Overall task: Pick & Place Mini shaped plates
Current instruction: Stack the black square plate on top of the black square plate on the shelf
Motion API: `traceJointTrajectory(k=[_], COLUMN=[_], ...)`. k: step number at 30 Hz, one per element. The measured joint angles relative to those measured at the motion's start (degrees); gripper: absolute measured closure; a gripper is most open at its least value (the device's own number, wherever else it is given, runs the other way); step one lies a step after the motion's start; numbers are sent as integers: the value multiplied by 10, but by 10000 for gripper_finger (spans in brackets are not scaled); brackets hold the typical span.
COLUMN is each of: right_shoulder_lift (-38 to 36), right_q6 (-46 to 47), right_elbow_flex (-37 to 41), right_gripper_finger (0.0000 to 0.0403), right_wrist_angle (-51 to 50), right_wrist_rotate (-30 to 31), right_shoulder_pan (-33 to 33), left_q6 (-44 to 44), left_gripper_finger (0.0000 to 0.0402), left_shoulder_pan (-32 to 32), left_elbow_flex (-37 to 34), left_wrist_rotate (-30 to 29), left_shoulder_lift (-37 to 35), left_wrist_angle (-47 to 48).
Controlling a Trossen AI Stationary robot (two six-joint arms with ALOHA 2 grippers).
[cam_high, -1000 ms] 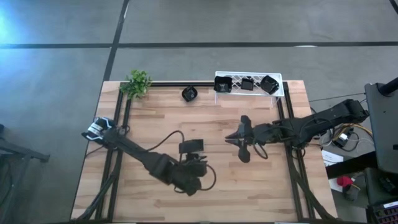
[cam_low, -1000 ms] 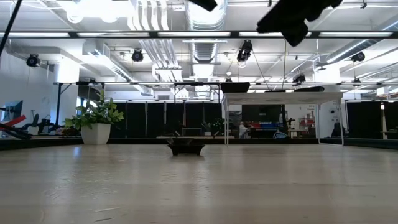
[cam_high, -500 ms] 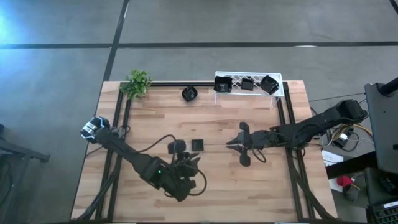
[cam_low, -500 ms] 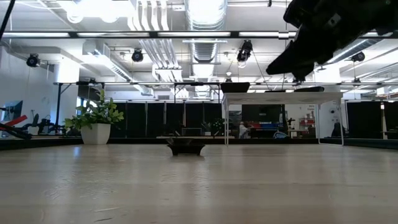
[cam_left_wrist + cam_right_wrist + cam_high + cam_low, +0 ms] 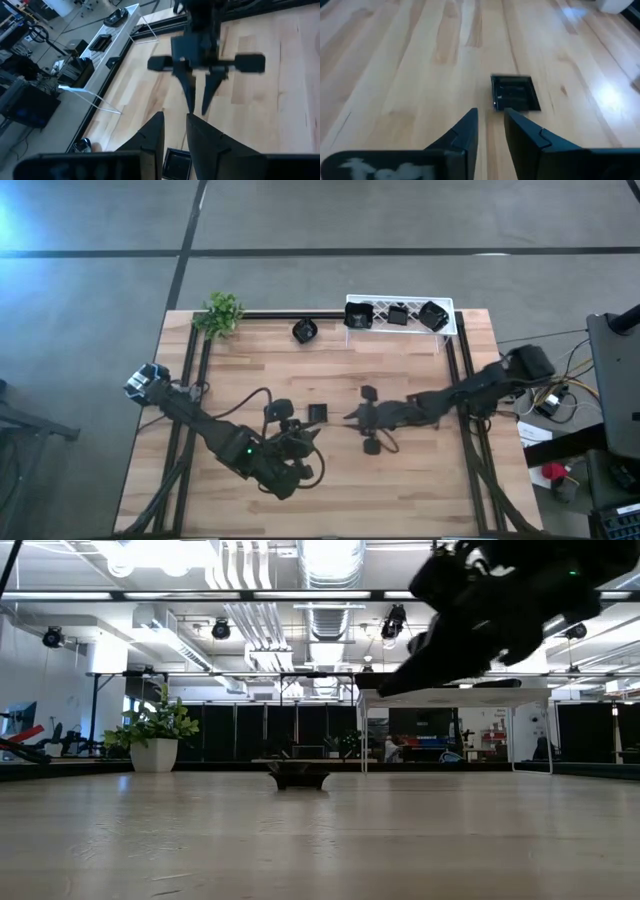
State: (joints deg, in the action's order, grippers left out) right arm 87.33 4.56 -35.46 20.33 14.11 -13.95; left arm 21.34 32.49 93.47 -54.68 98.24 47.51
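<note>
A small dark square plate (image 5: 317, 413) lies flat on the wooden table near its middle; it also shows in the right wrist view (image 5: 515, 93) and in the left wrist view (image 5: 176, 161). My right gripper (image 5: 351, 418) hovers just right of it, open, fingers slanting down toward it (image 5: 490, 125). My left gripper (image 5: 307, 432) hangs above the plate's near side, open and holding nothing (image 5: 175, 132). Another dark plate (image 5: 305, 330) rests near the far edge. Three more plates sit in a white rack (image 5: 400, 315).
A small green plant (image 5: 220, 313) stands at the far left corner. The white rack runs along the far edge on the right. Black frame rails (image 5: 196, 370) cross the table near both side edges. Bare wood (image 5: 400, 490) lies on the near right.
My right gripper has come down and toward the table's left, nearing the square plate. My left gripper has drawn back from the plate toward the near left and risen a little. The plate lies uncovered where the left gripper was.
</note>
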Motion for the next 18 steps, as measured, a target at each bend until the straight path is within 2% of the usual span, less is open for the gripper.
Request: traceJointTrajectory(k=[8, 14, 18], right_shoulder_lift=[86, 128, 157], right_q6=[22, 51, 35], right_elbow_flex=[-81, -111, -128], right_gripper_finger=[281, 284, 292], right_wrist_angle=[-6, -3, -4], right_wrist_rotate=[6, -60, -71], right_shoulder_pan=[40, 100, 129], left_q6=[-5, -7, -15], left_gripper_finger=[324, 324, 324], left_shoulder_pan=[3, 10, 11], left_elbow_flex=[0, 0, 0], left_wrist_rotate=[-1, -1, -1], left_shoulder_lift=[0, 0, 0], left_wrist_angle=[0, 1, 1])
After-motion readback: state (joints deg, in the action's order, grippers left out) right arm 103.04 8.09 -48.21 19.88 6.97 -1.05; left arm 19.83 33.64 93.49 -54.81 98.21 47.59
